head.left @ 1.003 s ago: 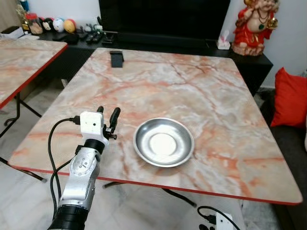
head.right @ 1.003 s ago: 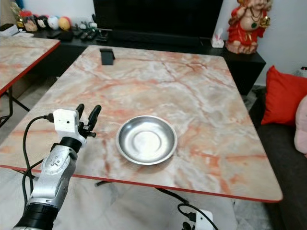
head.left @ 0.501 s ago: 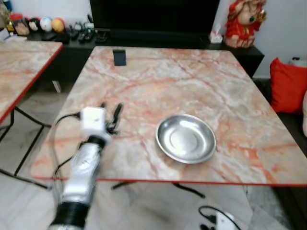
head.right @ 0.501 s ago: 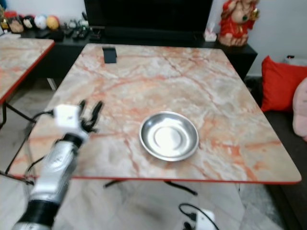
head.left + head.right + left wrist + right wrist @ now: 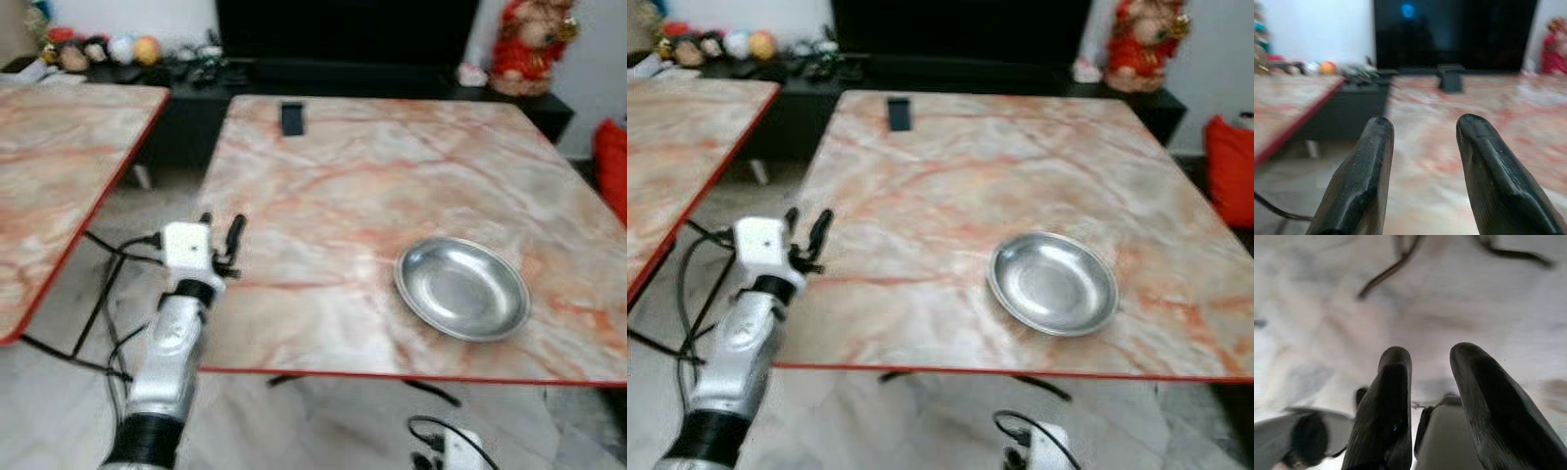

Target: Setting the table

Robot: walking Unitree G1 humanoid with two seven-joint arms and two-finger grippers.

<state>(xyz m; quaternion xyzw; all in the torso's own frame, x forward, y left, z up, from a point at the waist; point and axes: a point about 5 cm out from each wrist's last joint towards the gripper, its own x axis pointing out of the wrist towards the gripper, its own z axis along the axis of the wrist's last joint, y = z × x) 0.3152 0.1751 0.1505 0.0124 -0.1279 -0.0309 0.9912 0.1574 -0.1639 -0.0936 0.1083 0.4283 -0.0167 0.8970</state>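
- Your left gripper is raised at the worktop's left edge, near the front corner; its fingers are spread with nothing between them.
- The steel bowl sits upright on the worktop, toward the front right, well apart from that gripper.
- A small dark object rests near the worktop's far edge.
- A second marble table stands to your left.
- Your right gripper hangs over the pale floor, fingers parted and holding nothing.
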